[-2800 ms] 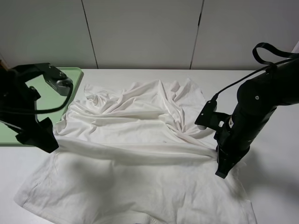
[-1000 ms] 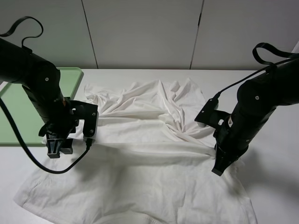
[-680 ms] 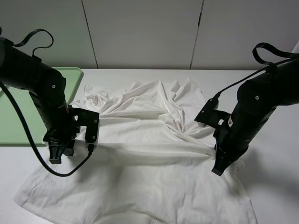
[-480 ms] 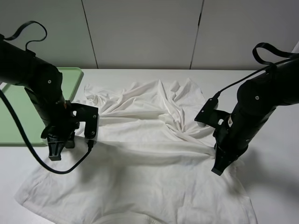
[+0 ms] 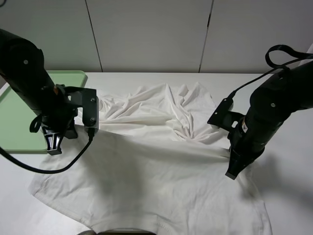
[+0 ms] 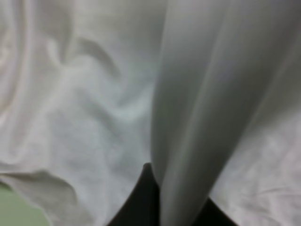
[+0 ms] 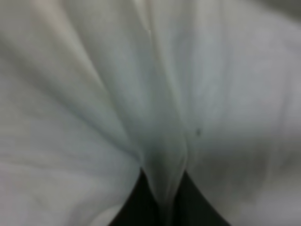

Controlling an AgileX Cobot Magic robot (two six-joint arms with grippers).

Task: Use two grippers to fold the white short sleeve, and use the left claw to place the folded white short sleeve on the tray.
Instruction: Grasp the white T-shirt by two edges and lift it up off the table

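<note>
The shirt covers the middle of the table, with its loose edge nearest at 6 o'clock and a crumpled heap toward 12. At 9 o'clock the left claw is clenched on the shirt's edge. At 4 o'clock the right gripper is clamped on the opposite edge (each wrist view shows cloth pinched between the jaws). A ridge of cloth stretches between them. For a clean fold, I judge both should rise together and travel level, with that ridge taut. The table is plain white. The green tray lies at 9 to 10 o'clock, just beside the claw. Pale wall panels stand at 12.
</note>
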